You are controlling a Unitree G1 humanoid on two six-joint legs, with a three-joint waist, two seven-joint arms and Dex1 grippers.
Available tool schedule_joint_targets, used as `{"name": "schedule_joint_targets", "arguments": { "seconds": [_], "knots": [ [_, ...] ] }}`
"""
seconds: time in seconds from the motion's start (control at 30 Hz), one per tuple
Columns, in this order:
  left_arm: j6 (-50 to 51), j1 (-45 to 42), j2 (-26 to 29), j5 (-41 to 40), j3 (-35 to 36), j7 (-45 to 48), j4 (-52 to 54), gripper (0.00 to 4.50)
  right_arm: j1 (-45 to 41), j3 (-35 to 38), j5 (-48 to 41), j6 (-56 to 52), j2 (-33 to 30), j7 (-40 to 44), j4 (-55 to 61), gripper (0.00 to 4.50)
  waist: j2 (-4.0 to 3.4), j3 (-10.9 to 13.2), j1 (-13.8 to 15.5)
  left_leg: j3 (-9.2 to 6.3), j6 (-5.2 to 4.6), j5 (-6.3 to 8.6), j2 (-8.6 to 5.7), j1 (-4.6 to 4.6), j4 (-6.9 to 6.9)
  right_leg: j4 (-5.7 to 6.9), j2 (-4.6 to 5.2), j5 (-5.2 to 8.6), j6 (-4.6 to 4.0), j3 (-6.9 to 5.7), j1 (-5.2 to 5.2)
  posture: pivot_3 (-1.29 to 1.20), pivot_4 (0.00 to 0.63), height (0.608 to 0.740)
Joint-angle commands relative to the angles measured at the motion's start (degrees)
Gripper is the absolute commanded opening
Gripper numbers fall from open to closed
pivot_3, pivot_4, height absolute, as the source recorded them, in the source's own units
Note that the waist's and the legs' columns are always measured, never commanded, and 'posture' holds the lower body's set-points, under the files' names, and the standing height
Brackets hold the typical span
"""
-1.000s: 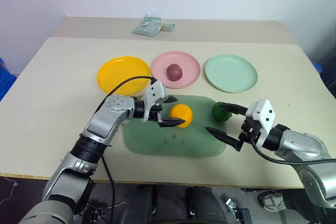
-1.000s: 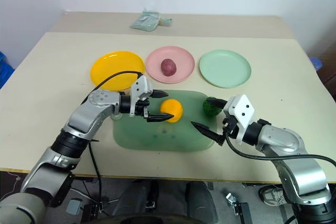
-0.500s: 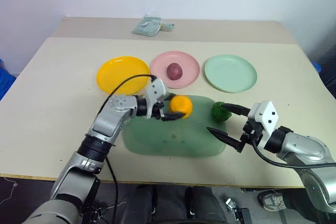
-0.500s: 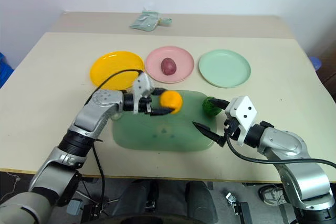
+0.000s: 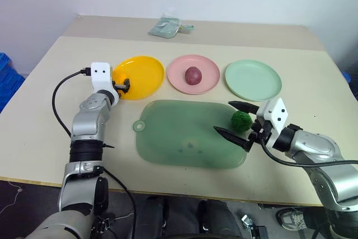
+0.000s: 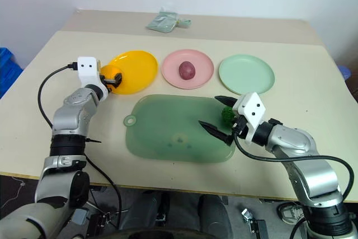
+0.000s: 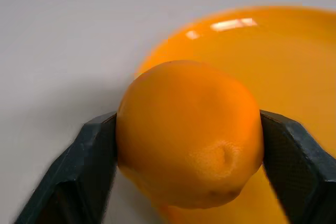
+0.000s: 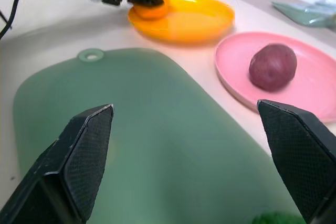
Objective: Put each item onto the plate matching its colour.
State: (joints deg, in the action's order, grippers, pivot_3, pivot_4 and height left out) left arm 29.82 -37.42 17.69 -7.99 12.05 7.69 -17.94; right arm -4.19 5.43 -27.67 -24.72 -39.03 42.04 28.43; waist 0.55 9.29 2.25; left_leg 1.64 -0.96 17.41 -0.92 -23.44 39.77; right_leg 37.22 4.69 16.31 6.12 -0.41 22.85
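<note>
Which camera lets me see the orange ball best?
The left wrist view: the smooth orange ball looms large there, squeezed between the left tool fingers at the yellow-orange plate's rim. The eye views show it as a small orange bit; the right wrist view shows it far away.

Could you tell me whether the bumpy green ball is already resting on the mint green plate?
No, the bumpy green ball sits on the green mat, apart from the mint green plate.

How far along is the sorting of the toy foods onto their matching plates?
Done: the maroon ball sits on the pink plate. In hand: the left gripper holds the orange ball at the yellow plate's left rim, not yet released. Left: the green ball lies on the mat between the right gripper's open fingers; the mint plate is empty.
</note>
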Motion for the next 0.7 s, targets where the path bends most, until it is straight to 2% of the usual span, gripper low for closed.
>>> {"name": "schedule_joint_targets", "arguments": {
  "seconds": [0.03, 0.17, 0.27, 0.43, 0.5, 0.57, 0.7],
  "knots": [
    [-2.9, -1.5, 0.2, -1.2, 0.4, 1.3, 2.2, 4.47, -2.2, 1.5, -0.8, -1.4, 0.3, -0.9, -2.0, 4.50, 0.00, 0.0, -0.1, 0.00, 0.00, 0.00, 0.00, 0.00, 0.00, 0.00, 0.00, 0.00, 0.01, 0.00, 0.01, 0.00, 0.150, 0.740],
    [-4.2, 0.3, 0.8, -3.4, 1.1, 4.3, 5.6, 4.47, -2.2, 2.1, -0.7, -1.6, -0.3, -0.4, -3.0, 4.50, 0.00, 0.0, -0.2, 0.00, 0.04, -0.01, 0.07, 0.01, -0.03, 0.01, 0.02, -0.01, 0.01, 0.01, 0.05, 0.00, 0.150, 0.740],
    [-5.4, 3.6, 2.7, -7.2, 2.0, 10.3, 12.6, 4.47, -1.6, 2.7, 2.2, -0.4, -0.7, -2.0, -3.9, 4.50, 0.00, 0.0, -0.3, 0.01, 0.05, -0.01, 0.08, 0.01, -0.04, 0.01, 0.04, -0.01, 0.01, 0.02, 0.06, 0.00, 0.150, 0.740],
    [-4.2, 13.8, 10.4, -14.0, 0.6, 25.4, 25.9, 4.47, -0.2, 3.0, 5.9, 0.6, -2.0, -2.6, -6.6, 4.50, -0.05, 0.0, -1.5, 0.01, 0.12, -0.04, 0.12, 0.01, -0.12, -0.01, 0.10, 0.00, 0.01, 0.03, 0.08, 0.00, 0.150, 0.740],
    [-3.8, 21.1, 16.0, -16.5, -2.0, 35.0, 32.3, 4.47, 0.3, 2.3, 6.9, 0.0, -1.7, -3.0, -7.7, 4.50, -0.06, 0.0, -1.9, 0.02, 0.12, -0.03, 0.13, 0.05, -0.19, -0.03, 0.13, 0.00, 0.00, 0.05, 0.08, 0.00, 0.150, 0.740],
    [-4.8, 26.2, 20.3, -16.5, -4.9, 40.7, 35.7, 4.47, 0.1, 1.3, 8.0, -1.2, -1.4, -3.7, -9.1, 4.50, -0.10, -0.1, -2.2, 0.07, 0.15, -0.05, 0.12, 0.14, -0.40, -0.10, 0.20, 0.01, -0.02, 0.09, 0.07, 0.00, 0.150, 0.740],
    [-4.1, 29.5, 22.0, -17.9, -7.8, 43.9, 39.4, 4.47, -0.5, 0.3, 8.7, -3.1, -0.3, -4.5, -11.5, 4.50, -0.10, -0.1, -1.9, 0.07, 0.08, -0.02, 0.10, 0.20, -0.54, -0.12, 0.28, 0.02, -0.06, 0.08, 0.06, 0.00, 0.150, 0.740]
  ]
}}
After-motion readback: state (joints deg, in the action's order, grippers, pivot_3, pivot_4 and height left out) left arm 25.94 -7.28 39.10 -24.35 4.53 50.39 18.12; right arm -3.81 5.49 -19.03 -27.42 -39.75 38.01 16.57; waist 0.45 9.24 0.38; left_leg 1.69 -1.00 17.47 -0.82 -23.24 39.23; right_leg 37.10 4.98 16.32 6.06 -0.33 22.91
